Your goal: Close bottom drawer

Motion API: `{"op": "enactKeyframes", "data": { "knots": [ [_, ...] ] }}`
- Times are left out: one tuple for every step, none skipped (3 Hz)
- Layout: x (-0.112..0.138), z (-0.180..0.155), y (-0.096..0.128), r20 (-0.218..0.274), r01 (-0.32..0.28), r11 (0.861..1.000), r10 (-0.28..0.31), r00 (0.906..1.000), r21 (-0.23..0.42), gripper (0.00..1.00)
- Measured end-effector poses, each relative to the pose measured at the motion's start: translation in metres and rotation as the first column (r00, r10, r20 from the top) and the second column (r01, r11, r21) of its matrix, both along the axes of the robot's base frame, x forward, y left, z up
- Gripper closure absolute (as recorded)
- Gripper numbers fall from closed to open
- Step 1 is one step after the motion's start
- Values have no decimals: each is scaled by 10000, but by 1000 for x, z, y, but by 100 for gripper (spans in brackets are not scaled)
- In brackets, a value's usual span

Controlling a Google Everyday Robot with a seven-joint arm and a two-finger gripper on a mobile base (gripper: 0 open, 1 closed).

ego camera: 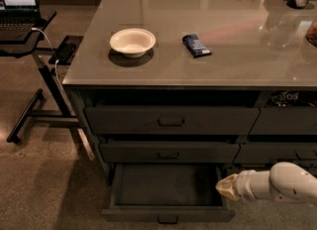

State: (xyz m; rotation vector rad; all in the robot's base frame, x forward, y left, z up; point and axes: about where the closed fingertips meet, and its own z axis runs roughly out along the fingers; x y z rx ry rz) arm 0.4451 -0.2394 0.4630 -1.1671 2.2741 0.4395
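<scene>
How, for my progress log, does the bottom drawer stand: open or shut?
Open: the bottom drawer is pulled out, its inside showing. The end effector sits at its right side.

bottom drawer [166, 187] — dark grey, shallow — stands pulled wide open, pincer [225, 188] at its right side.

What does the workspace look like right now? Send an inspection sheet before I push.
Surface: grey countertop, glossy.
Job's things: bottom drawer pulled out; nothing seen inside.
Clutter: white bowl and blue packet on the countertop, apart from each other.
Grippers: gripper low, beside the bottom drawer's right side near the front; contact cannot be told.
Cables: white cable running down from the laptop.
Surroundings: laptop on a stand at left; speckled floor.
</scene>
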Motion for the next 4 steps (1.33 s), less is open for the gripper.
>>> {"op": "enactKeyframes", "data": {
  "knots": [
    [-4,2,3,-169,-461,9989,463,9988,87,100],
    [-4,2,3,-170,-461,9989,463,9988,87,100],
    [-2,-23,13,-383,-462,9989,459,9982,-62,100],
    [-8,-81,26,-552,-446,9984,427,9976,-333,100]
  ]
}}
